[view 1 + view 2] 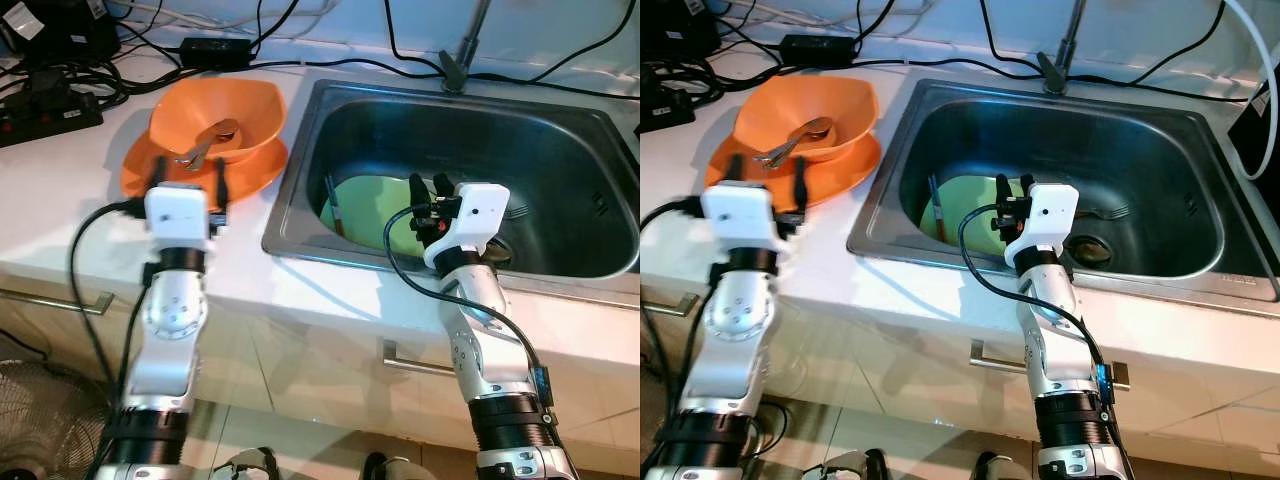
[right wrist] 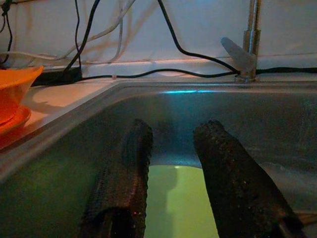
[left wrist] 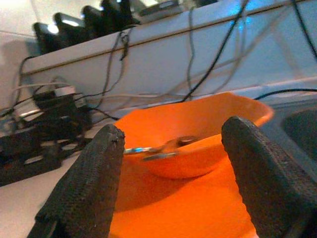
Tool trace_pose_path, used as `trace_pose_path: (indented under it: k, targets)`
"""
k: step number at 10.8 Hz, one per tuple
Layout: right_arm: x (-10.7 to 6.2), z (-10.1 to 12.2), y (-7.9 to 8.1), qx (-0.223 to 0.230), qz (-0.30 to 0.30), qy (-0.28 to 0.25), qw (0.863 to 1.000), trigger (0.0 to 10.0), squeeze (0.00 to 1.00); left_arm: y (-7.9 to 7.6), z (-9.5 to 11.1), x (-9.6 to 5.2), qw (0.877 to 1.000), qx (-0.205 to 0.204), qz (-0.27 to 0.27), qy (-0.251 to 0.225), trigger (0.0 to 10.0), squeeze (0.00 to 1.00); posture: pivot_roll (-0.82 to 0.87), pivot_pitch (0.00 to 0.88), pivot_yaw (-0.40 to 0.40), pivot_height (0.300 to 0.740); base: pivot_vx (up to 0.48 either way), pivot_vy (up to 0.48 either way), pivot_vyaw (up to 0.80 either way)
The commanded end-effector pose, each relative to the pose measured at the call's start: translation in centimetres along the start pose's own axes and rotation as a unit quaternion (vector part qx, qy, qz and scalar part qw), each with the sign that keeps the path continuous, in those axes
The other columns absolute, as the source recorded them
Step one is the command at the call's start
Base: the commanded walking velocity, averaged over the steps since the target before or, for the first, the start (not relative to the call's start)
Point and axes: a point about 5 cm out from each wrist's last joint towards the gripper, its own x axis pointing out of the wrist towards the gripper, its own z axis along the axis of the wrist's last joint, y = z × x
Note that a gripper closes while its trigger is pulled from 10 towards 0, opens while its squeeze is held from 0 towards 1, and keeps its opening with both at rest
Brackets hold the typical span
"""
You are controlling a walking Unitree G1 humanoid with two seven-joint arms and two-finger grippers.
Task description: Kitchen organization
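Orange stuff is sitting on the left — an orange bowl [image 1: 218, 118] on an orange plate [image 1: 205, 167], up on the white counter [image 1: 60, 205], with metal cutlery [image 1: 207, 142] lying inside the bowl. Can't read any writing or brand anywhere; the black power strip [image 1: 48, 113] and cables behind it are showing no legible label. The left gripper [image 1: 190, 185] is hovering right at the plate's near edge, fingers [image 3: 86, 186] spread wide with nothing between them, not touching the plate as far as I can tell. Moving right, the steel sink [image 1: 300, 170] is holding a pale green plate [image 1: 362, 212], partly hidden by the right gripper [image 1: 431, 191], which is reaching into the basin — its fingers [image 2: 123, 183] are parted a little, gripping nothing. A fork [image 1: 1110, 211] is lying by the drain, hard to make out.
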Motion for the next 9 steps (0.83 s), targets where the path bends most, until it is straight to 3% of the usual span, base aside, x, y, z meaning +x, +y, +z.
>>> trace_pose_path:
  k: [1,6,9]
  targets:
    - [0.0,-0.5,0.1,0.003,-0.002,0.008,1.000,10.0,0.00,-0.7,-0.3,0.0,1.000,0.003,-0.023,0.009,10.0,0.00,0.04,0.107,-0.004,0.740,0.000,0.000,0.00]
    - [0.1,-0.6,0.2,0.005,-0.003,0.008,1.000,10.0,0.00,-1.3,-0.4,0.2,0.999,-0.002,-0.043,0.017,10.0,0.00,0.04,0.104,-0.001,0.740,0.000,0.000,0.00]
    - [0.1,-0.7,0.2,0.007,-0.005,0.008,1.000,10.0,0.00,-1.3,0.6,1.1,0.999,-0.015,-0.034,-0.002,10.0,0.00,0.04,0.102,-0.002,0.740,0.000,0.000,0.00]
